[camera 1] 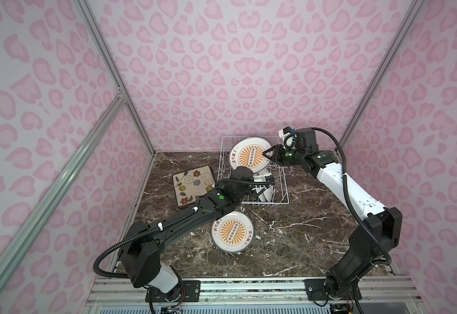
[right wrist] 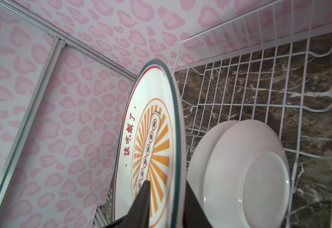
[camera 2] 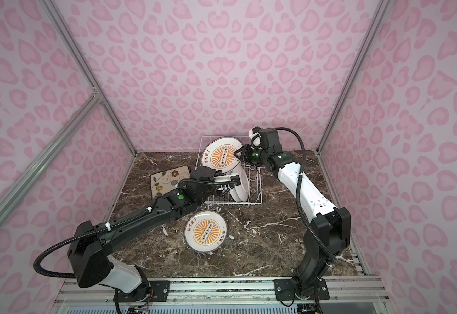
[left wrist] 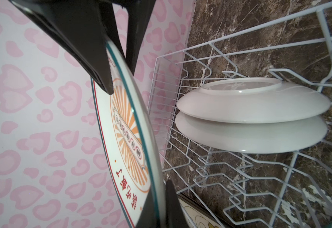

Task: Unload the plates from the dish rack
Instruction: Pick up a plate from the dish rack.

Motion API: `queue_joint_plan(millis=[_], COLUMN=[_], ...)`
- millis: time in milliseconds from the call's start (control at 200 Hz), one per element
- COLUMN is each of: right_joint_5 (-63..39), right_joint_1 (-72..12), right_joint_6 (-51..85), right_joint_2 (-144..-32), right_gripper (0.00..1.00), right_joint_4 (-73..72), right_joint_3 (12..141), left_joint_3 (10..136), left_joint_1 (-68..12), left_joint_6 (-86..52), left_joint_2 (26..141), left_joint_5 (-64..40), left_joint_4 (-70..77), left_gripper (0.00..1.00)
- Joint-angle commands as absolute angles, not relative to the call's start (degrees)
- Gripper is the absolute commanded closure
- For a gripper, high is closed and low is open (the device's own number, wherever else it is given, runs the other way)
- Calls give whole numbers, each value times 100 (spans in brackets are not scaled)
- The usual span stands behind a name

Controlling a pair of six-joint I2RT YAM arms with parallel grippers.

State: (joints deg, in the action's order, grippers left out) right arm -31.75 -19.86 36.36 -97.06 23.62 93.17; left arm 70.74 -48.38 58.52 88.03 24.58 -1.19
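A round plate (camera 1: 249, 159) with an orange sunburst centre hangs upright over the back of the white wire dish rack (camera 1: 265, 203). My left gripper (left wrist: 159, 205) is shut on one part of its rim. My right gripper (camera 1: 266, 155) is closing around the rim at the plate's right side, one finger on the printed face (right wrist: 151, 138) and one behind. Two more round white plates (left wrist: 250, 110) stand in the rack with their backs showing. On the table lie a round sunburst plate (camera 2: 205, 231) and a square flowered plate (camera 2: 164, 180).
The rack (camera 2: 249, 203) stands at the back of the brown marble table (camera 1: 303, 231), close to the pink patterned wall. My left arm (camera 1: 183, 217) crosses over the corner of the square plate and the edge of the round one.
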Motion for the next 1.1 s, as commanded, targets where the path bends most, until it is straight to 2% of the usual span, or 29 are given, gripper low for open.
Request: queue_joint_plan(millis=[0, 65, 170, 290, 390, 455, 475, 515, 615, 785, 970, 1095], right_joint_5=[-3300, -3393, -3410, -3462, -3408, -3345, -3328, -3299, -3149, -3044, -2960, -3005], right_joint_1=[-1949, -1911, -1865, -1812, -1779, -1748, -1736, -1711, -1615, -1377, -1257, -1258], right_joint_6=[3727, 3816, 3871, 3986, 4026, 4072, 4084, 4119, 4116, 4149, 4148, 4122], right_joint_2=[-9697, -9678, -9630, -9560, -9466, -9386, -9367, -9322, -9220, -9047, -8870, -8868], right_gripper=[81, 92, 100, 100, 100, 100, 100, 100, 100, 100, 100, 100], right_joint_4=[2225, 2064, 1949, 1720, 1616, 1481, 1441, 1370, 1318, 1134, 794, 679], right_joint_3=[9210, 9117, 9015, 8895, 8845, 8753, 8715, 8647, 8561, 8209, 7917, 7862], left_joint_3=[7066, 7051, 7040, 7113, 7217, 7262, 7256, 7243, 7184, 7113, 7252, 7482], left_joint_1=[-4835, -4839, -4836, -4834, -4834, -4832, -4826, -4818, -4825, -4674, -4017, -3551], left_joint_6=[5880, 5871, 5871, 5701, 5493, 5377, 5340, 5286, 5163, 4477, 2421, 1309], left_joint_2=[8841, 8846, 8867, 8888, 8890, 8877, 8868, 8833, 8692, 8382, 7951, 7928], left_joint_5=[2566, 2584, 2608, 2628, 2609, 2610, 2601, 2556, 2285, 1833, 658, 16], left_joint_4=[461, 505, 553, 488, 271, 201, 202, 189, 70, 82, 24, -207], left_gripper=[96, 96, 96, 96, 81, 65, 55, 43, 26, 17, 0, 3])
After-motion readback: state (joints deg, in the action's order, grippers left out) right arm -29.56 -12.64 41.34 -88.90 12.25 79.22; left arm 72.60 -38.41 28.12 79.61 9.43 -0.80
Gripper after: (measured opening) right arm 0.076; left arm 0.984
